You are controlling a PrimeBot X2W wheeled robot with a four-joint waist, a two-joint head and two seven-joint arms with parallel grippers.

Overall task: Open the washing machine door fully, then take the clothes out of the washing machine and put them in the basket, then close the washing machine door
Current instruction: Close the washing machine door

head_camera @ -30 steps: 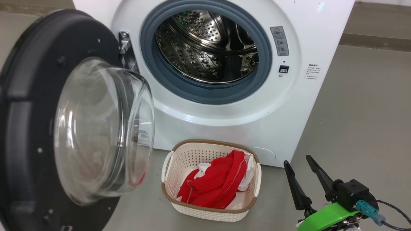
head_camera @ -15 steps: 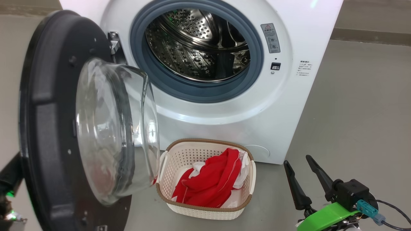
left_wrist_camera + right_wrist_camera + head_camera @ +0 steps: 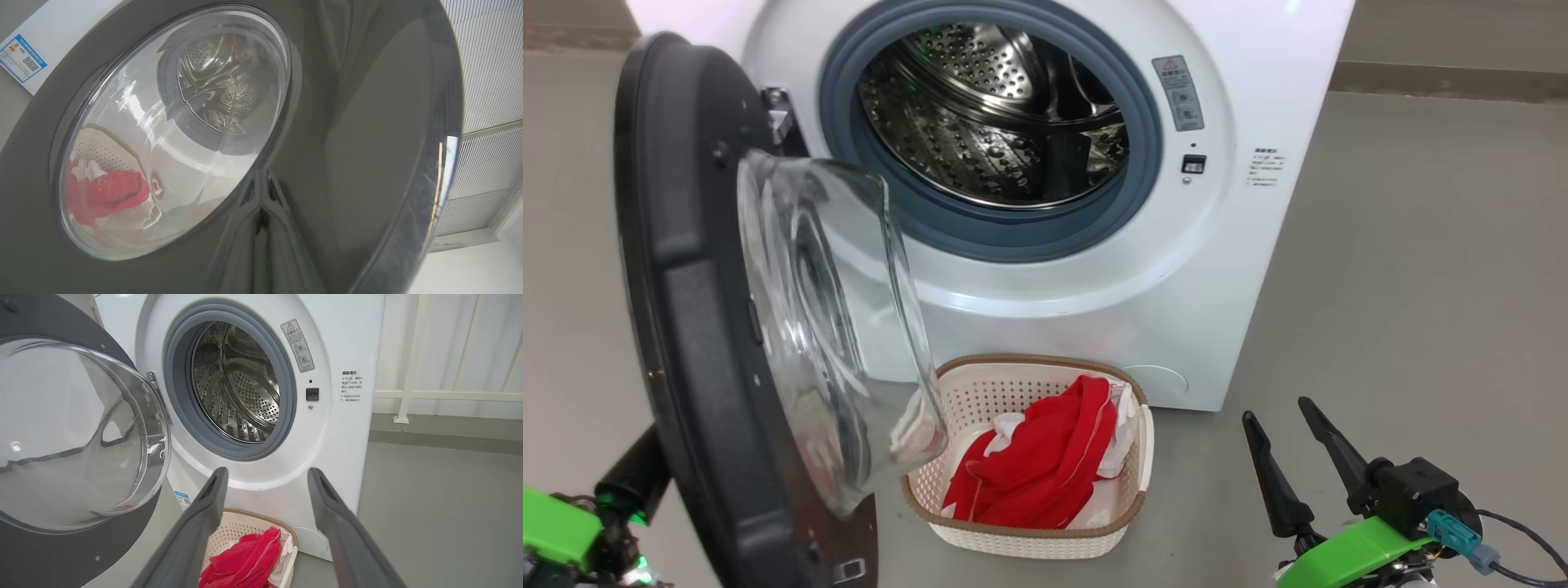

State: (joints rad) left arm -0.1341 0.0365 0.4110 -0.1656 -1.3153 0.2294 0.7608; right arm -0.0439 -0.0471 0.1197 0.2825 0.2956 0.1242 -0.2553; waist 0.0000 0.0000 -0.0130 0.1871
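Door (image 3: 698, 327) of the washing machine (image 3: 1225, 245) stands swung out on its hinge (image 3: 780, 122) at the left. It is nearly edge-on in the head view and roughly square to the machine's front. Its clear glass bowl window (image 3: 833, 327) bulges to the right and, in that view, overlaps the left end of the basket (image 3: 1029, 535).

The left gripper (image 3: 261, 204) is on the far-left side of the door, against its outer face. In the left wrist view its two dark fingers are pressed together with nothing between them. Their tips meet their own reflection on the glossy black ring just beside the window's rim. The head view shows part of that arm, with its green bracket (image 3: 551, 527), at the near left behind the door's edge.

The right gripper (image 3: 1276, 409) hangs low at the near right, well apart from the basket. Its fingers are spread wide and empty, pointing toward the machine's front.

The grey rubber ring (image 3: 1013, 237) frames the perforated steel drum (image 3: 988, 122). No fabric can be seen in the part of the drum that shows.

The basket sits on the grey floor (image 3: 1421, 286), just in front of the machine's lower panel and below the opening. The clothes (image 3: 1037, 469) lie inside it: a rumpled red garment with white trim, and a white piece showing along its right and far edges.

A warning label (image 3: 1178, 92) and a small black latch slot (image 3: 1194, 163) sit to the right of the opening.
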